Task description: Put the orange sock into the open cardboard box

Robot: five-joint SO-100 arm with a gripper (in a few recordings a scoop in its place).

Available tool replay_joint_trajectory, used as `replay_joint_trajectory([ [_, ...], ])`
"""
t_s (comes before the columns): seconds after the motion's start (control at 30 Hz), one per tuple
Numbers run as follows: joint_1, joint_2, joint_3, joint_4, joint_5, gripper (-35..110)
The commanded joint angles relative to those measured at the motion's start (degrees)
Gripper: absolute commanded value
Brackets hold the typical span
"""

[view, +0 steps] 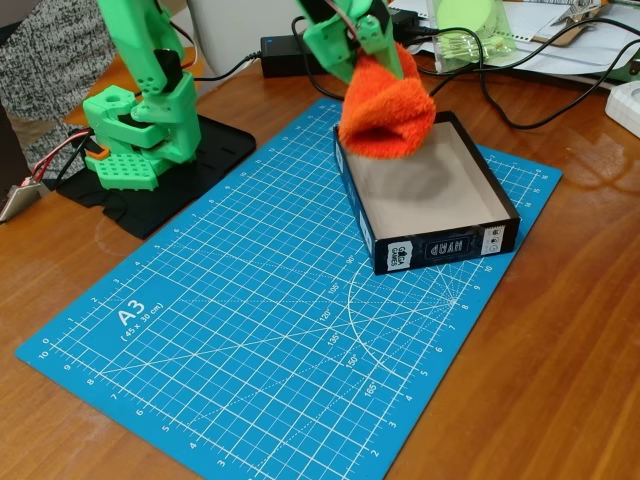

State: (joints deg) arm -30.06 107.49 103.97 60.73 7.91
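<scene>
The orange sock point(387, 108) hangs bunched from my green gripper point(372, 55), which is shut on its top. The sock dangles over the far left end of the open cardboard box point(430, 252), its lower edge about level with the box's rim. The box is a shallow black-walled tray with white labels and a plain tan-grey floor point(425, 190), lying on the right part of the blue cutting mat point(250, 320). The sock casts a soft shadow on the box floor. The fingertips are hidden in the fuzzy cloth.
My arm's green base point(140, 130) stands on a black plate at the back left. Black cables, a power brick point(290, 50), papers and a white object point(625, 105) lie along the back of the wooden table. Speckled grey fabric point(45, 55) shows at the far left.
</scene>
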Motion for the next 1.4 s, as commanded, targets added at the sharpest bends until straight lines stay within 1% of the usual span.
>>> replay_joint_trajectory([
  [0.0, 0.8, 0.4, -2.3, -0.4, 1.5, 0],
  [0.13, 4.7, -1.0, -2.5, -2.2, -4.7, 0],
  [0.23, 7.4, -1.9, -3.5, -0.8, -8.9, 0],
  [0.33, 6.5, -3.7, -3.5, 0.5, -18.5, 0],
  [0.4, 6.2, -4.7, -4.2, 1.2, -21.8, 0],
  [0.5, 7.5, -6.5, -6.0, 1.0, -21.2, 0],
  [0.6, 6.9, -8.8, -6.9, 1.0, -23.3, 0],
  [0.73, 7.6, -12.3, -10.0, 1.1, -20.0, 0],
  [0.8, 7.4, -14.2, -10.5, 1.2, -20.7, 0],
  [0.87, 7.3, -15.8, -11.1, 1.2, -21.1, 11],
  [1.0, 7.2, -17.2, -12.4, 2.0, -21.6, 25],
  [1.37, 8.1, -17.6, -15.1, 4.2, -22.6, 29],
])
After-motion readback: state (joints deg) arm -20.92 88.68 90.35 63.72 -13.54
